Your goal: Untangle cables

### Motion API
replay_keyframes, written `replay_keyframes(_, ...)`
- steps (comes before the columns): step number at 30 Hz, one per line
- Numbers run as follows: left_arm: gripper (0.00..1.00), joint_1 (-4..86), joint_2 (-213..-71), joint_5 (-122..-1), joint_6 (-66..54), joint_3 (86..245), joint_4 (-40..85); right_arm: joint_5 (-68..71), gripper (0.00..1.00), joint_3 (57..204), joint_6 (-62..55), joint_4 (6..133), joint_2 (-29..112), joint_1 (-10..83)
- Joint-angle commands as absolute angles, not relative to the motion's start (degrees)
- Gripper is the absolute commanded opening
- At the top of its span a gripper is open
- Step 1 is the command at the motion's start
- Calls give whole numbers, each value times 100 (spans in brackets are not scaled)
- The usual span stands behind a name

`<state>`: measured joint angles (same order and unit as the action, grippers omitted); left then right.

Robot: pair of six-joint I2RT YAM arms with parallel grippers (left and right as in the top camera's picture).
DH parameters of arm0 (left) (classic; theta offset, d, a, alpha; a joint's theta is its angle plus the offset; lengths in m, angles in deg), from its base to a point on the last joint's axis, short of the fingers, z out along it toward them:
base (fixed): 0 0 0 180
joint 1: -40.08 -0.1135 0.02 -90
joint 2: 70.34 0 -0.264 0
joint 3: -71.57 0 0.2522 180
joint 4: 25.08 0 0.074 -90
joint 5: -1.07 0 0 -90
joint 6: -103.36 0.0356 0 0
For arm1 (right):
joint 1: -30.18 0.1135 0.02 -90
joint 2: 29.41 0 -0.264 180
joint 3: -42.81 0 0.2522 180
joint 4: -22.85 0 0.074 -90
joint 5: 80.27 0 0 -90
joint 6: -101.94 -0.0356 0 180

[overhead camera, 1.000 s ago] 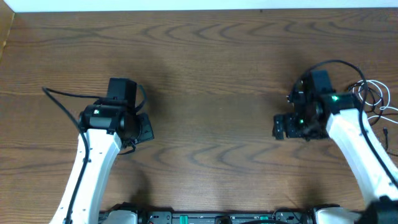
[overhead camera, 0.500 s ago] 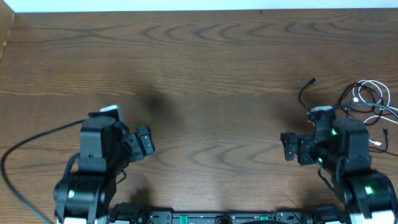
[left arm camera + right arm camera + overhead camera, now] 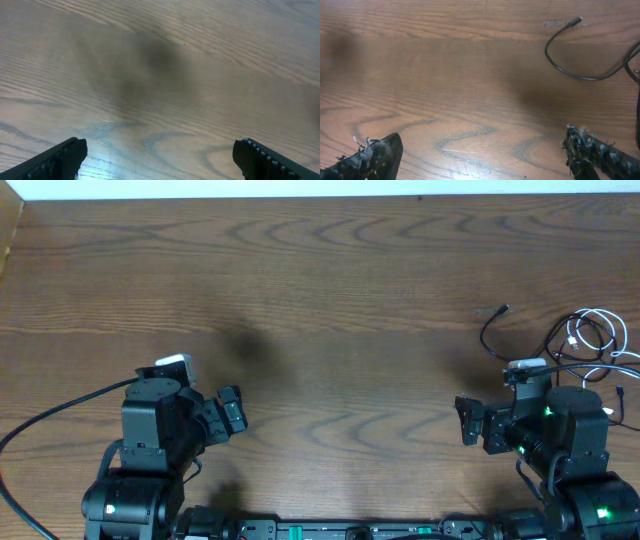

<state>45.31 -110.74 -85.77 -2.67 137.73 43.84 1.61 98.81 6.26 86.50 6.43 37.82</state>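
The cables lie at the table's right edge: a tangle of white cords [image 3: 592, 330] mixed with black ones, and a thin black cord ending in a small plug [image 3: 502, 310] that curls out to the left. In the right wrist view that black cord [image 3: 585, 78] loops at the upper right, plug [image 3: 575, 21] at the top. My right gripper [image 3: 468, 422] [image 3: 485, 160] is open over bare wood, nearer the front edge than the cables and apart from them. My left gripper [image 3: 230, 412] [image 3: 160, 160] is open at the front left, with no cord between its fingers.
The wooden table [image 3: 330, 300] fills the overhead view, with a pale wall strip along its far edge. A thick black arm cable [image 3: 60, 415] arcs from the left arm to the left border. Both arm bases sit at the front edge.
Both arms have pulled back toward the front edge. The right arm has left the cables, uncovering the tangle and the black cord. The left jaws have spread wider.
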Motion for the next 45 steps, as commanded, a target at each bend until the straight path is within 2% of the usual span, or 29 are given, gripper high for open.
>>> replay_keyframes(1, 98, 4501, -11079, -8527, -188, 13717, 4388, 122, 99, 9828, 559, 8659, 616, 3789)
replay_keyframes(14, 98, 4501, -11079, -8527, -188, 13717, 4388, 122, 99, 9802, 559, 8680, 511, 3815)
replay_keyframes(24, 98, 4501, -11079, -8527, -188, 13717, 4388, 731, 99, 9680, 690, 8565, -997, 3810)
replay_keyframes(32, 98, 4501, -11079, -8527, -188, 13717, 4388, 742, 99, 8705, 685, 7402, -2142, 3810)
replay_keyframes(39, 98, 4501, -11079, -8527, -188, 13717, 4388, 749, 99, 7516, 688, 5231, -2625, 3810)
replay_keyframes(45, 98, 4501, -11079, -8527, -188, 13717, 4388, 810, 99, 6714, 688, 3848, -2800, 3797)
